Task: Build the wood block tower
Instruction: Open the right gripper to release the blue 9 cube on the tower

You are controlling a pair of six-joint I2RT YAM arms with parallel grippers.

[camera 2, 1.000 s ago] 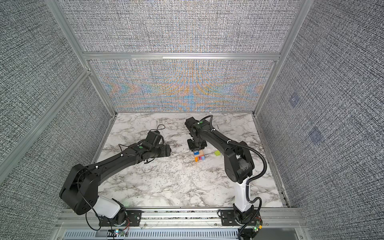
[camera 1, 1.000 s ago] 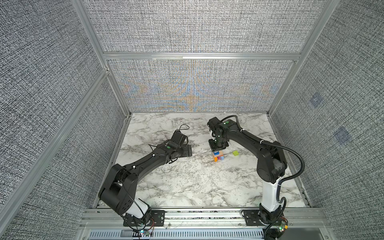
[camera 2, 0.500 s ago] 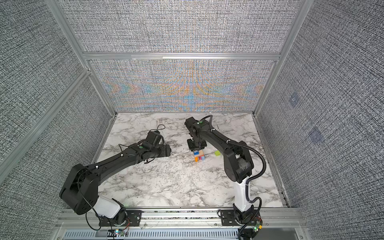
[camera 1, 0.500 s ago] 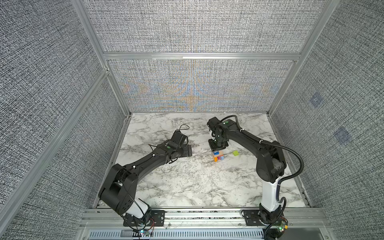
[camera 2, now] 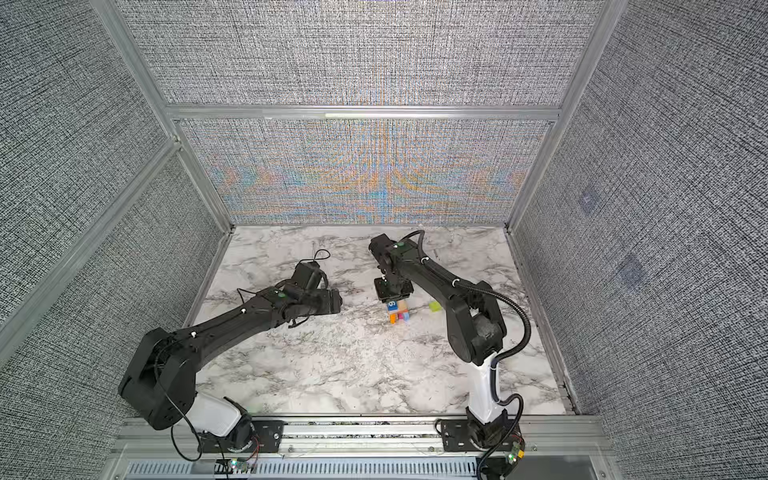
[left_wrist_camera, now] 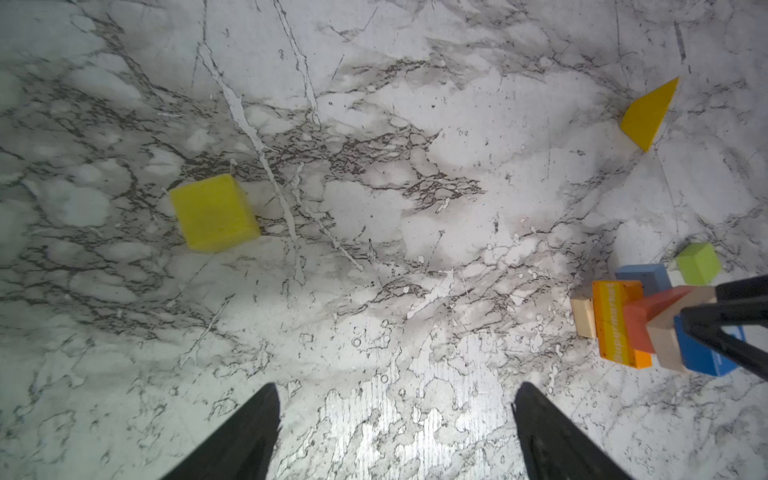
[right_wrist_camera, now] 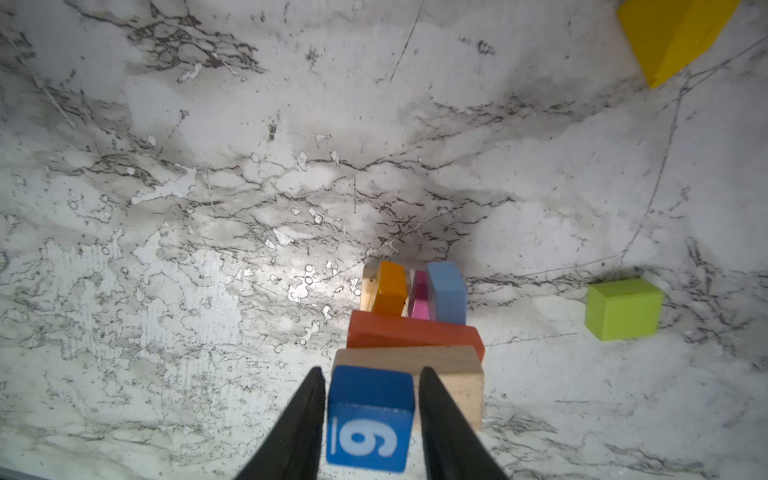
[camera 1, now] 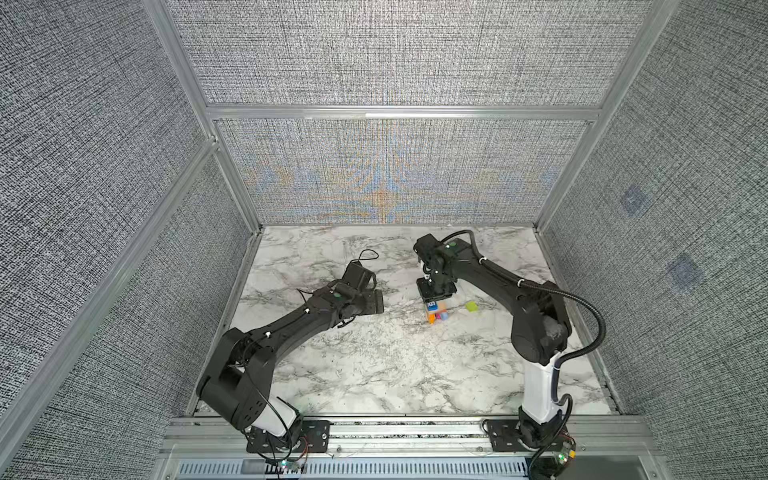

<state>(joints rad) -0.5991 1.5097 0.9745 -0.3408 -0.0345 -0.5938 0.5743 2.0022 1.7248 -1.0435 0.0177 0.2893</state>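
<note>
The tower [camera 1: 435,312] [camera 2: 398,312] stands right of centre: upright orange [right_wrist_camera: 390,289], magenta [right_wrist_camera: 420,297] and light blue [right_wrist_camera: 446,291] blocks, a red-orange bar [right_wrist_camera: 415,332] across them, then a bare wood bar [right_wrist_camera: 453,374]. A blue numbered cube [right_wrist_camera: 370,415] [left_wrist_camera: 702,353] rests on top. My right gripper [right_wrist_camera: 370,370] [camera 1: 436,293] [camera 2: 394,295] straddles that cube from above, open, with slim gaps at both fingers. My left gripper [left_wrist_camera: 397,386] [camera 1: 370,301] is open and empty, low over bare marble left of the tower.
A lime green cube [camera 1: 471,306] [camera 2: 434,306] [right_wrist_camera: 621,309] lies just right of the tower. In the left wrist view a yellow cube [left_wrist_camera: 212,212] and a yellow wedge [left_wrist_camera: 648,114] lie loose on the marble. Grey walls enclose the table.
My right gripper's jaws have spread apart off the blue numbered cube, which stays on the tower. Both arms have hardly moved.
</note>
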